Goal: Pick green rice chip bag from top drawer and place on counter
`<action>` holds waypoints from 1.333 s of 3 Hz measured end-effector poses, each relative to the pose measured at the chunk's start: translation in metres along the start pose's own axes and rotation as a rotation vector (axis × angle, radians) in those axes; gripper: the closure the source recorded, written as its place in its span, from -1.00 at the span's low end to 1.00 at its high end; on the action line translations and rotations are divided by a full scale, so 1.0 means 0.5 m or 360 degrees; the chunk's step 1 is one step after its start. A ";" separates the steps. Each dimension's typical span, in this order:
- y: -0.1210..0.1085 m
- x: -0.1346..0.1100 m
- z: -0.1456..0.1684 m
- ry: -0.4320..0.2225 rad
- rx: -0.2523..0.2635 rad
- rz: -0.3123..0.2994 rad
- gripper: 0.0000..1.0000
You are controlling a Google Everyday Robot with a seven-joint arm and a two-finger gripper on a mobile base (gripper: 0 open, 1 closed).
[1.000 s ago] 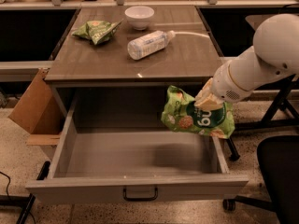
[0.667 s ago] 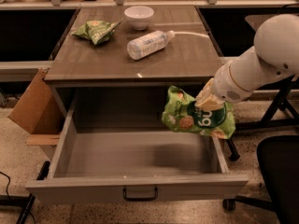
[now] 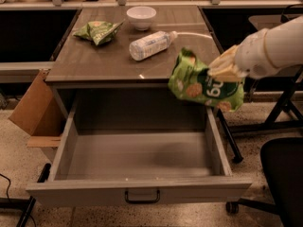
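Observation:
My gripper [image 3: 222,71] is shut on the top edge of the green rice chip bag [image 3: 199,83], a glossy green bag with pictured tan chips and part of a white logo. It hangs in the air at the right front corner of the counter [image 3: 94,60], above the right side of the open top drawer [image 3: 142,157]. The drawer is pulled out and its grey inside holds nothing. Its dark pull handle [image 3: 142,196] shows on the front.
On the counter lie a smaller wrinkly light-green bag [image 3: 98,31], a white bowl [image 3: 141,17] and a clear plastic bottle [image 3: 150,45] on its side. A cardboard box [image 3: 33,109] stands left of the drawer. A black chair [image 3: 281,178] is at the lower right.
My gripper has lifted the bag higher and slightly toward the counter, from over the drawer's right side up to counter-edge height. The drawer and counter items have not moved.

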State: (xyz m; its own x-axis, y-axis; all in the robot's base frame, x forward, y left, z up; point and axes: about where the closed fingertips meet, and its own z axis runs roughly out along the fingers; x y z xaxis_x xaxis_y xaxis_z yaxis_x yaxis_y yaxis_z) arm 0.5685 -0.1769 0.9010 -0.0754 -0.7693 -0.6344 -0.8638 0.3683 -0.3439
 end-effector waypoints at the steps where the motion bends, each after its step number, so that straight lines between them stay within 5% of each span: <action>1: -0.088 -0.082 -0.060 -0.0228 0.0115 -0.0040 1.00; 3: -0.225 -0.218 -0.020 -0.0483 0.0122 -0.0015 1.00; 4: -0.259 -0.245 0.038 -0.0482 0.0073 0.0032 1.00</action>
State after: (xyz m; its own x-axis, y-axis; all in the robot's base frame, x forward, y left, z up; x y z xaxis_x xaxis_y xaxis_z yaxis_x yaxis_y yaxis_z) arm 0.6990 -0.1204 1.0098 0.0655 -0.5737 -0.8164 -0.8395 0.4105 -0.3559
